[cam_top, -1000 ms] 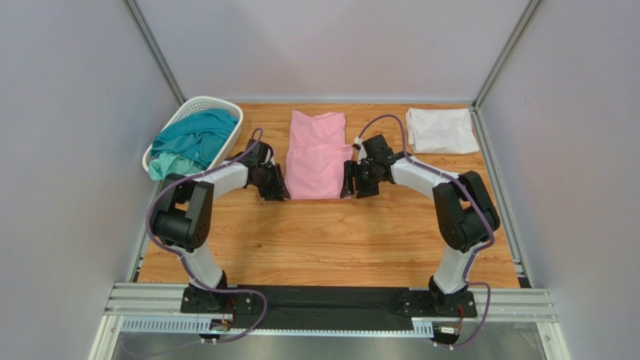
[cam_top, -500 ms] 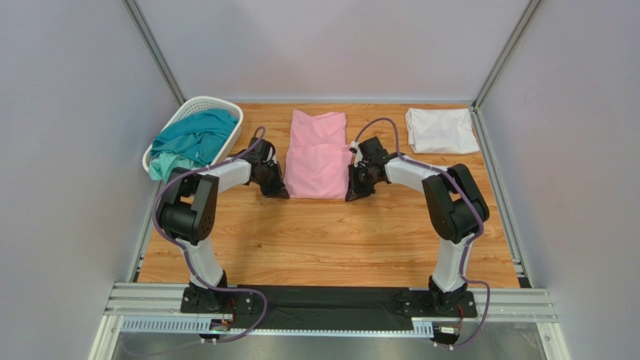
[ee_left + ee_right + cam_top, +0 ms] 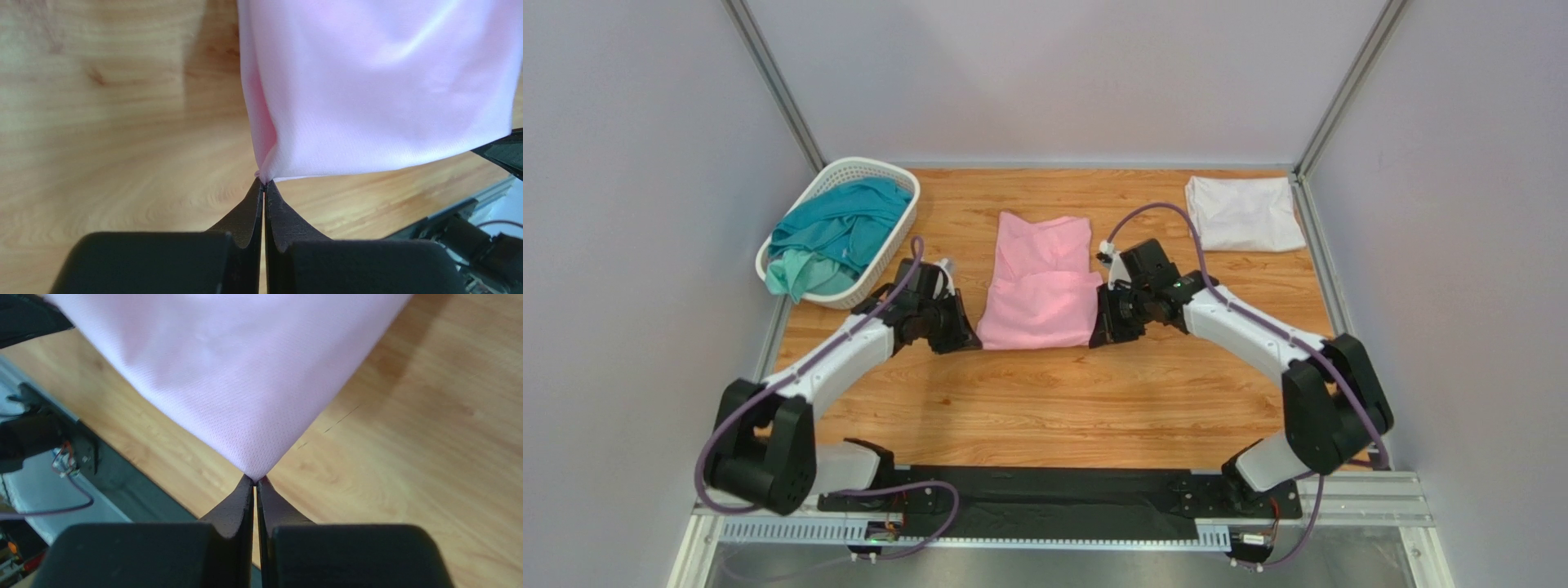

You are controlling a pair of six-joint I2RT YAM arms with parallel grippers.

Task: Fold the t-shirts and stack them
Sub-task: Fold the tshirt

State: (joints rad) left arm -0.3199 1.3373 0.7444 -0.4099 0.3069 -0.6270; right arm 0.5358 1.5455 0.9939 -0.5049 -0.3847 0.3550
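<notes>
At the middle of the wooden table [image 3: 1063,404], the pink t-shirt [image 3: 1038,284] is found partly folded, with its far end lying toward the back wall and its near edge stretched between the two grippers. Its near left corner is pinched by the left gripper [image 3: 264,180], whose jaws are clamped flat together on the very tip of the cloth. Its near right corner is gripped in the same manner by the right gripper [image 3: 255,478], jaws pressed tight on the point of the fabric. In both wrist views the cloth is seen fanning out from the pinch, and a shadow is cast on the wood beside it.

The left arm [image 3: 830,361] is extended low from its base, elbow set out to the left, forearm angled up and to the right toward the shirt. The right arm [image 3: 1259,337] is mirrored, elbow out to the right, forearm angled up and to the left.

A folded white t-shirt [image 3: 1244,212] is noted at the far right corner, well apart. A teal t-shirt [image 3: 836,227] is heaped in the white lattice basket [image 3: 844,175] at the far left.
</notes>
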